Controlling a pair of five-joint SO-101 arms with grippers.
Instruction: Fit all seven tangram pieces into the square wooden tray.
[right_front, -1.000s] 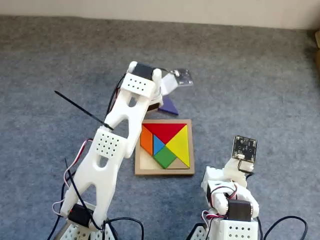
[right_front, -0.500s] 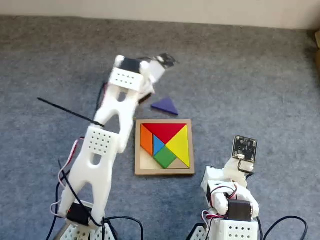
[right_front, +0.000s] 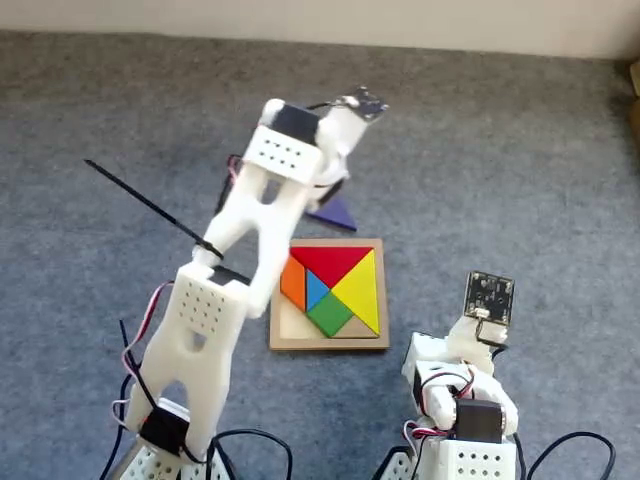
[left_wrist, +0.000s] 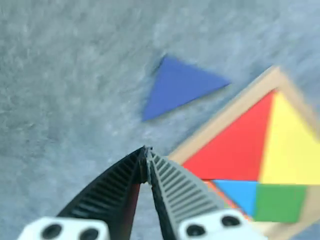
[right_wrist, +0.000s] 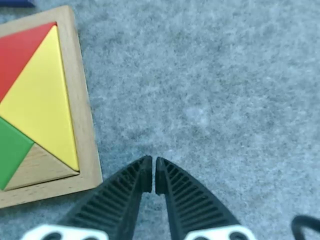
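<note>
The left gripper (left_wrist: 146, 156), shut tight and empty, is hovering by the blue triangle (left_wrist: 177, 85) lying on the carpet (left_wrist: 60, 75) just beside the tray (left_wrist: 235, 107), so descending unopened is risking shoving it away.

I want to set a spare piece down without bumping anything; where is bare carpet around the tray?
Free: carpet right of the wooden tray, and the wide stretch far left of the left arm. Crowded: beyond the tray's far edge, where that arm hangs over the loose triangle.
</note>
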